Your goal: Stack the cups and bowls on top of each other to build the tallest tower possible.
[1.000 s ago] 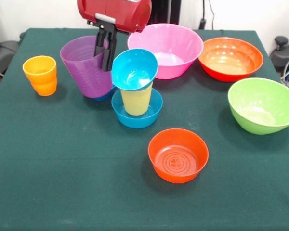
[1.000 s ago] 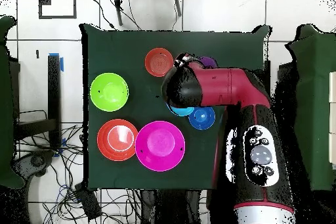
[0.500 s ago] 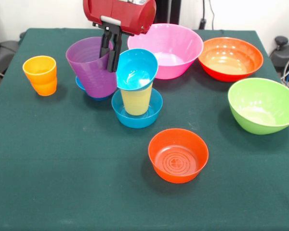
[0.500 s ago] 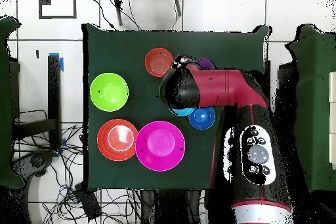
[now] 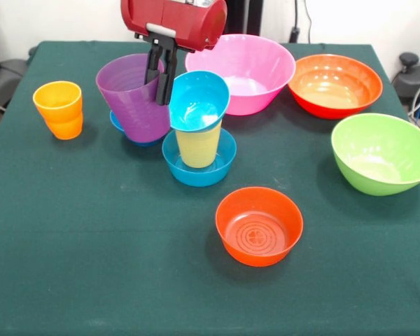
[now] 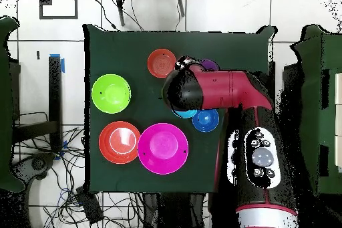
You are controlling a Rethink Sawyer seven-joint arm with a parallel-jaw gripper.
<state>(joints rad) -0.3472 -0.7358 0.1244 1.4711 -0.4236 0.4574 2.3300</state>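
Since a second ago gripper [image 5: 162,80] and purple cup [image 5: 133,94] shifted right, upper left of frame; jaws clamped on cup rim, beside tower [image 5: 197,133] with tilted cyan bowl [image 5: 196,101] on top.

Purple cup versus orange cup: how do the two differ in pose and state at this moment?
The purple cup is tilted, its rim pinched by the gripper, whereas the orange cup stands upright and free on the table. The purple cup hangs over a blue bowl; the orange cup stands alone. The purple cup looks wider and taller. Both are translucent and open upward.
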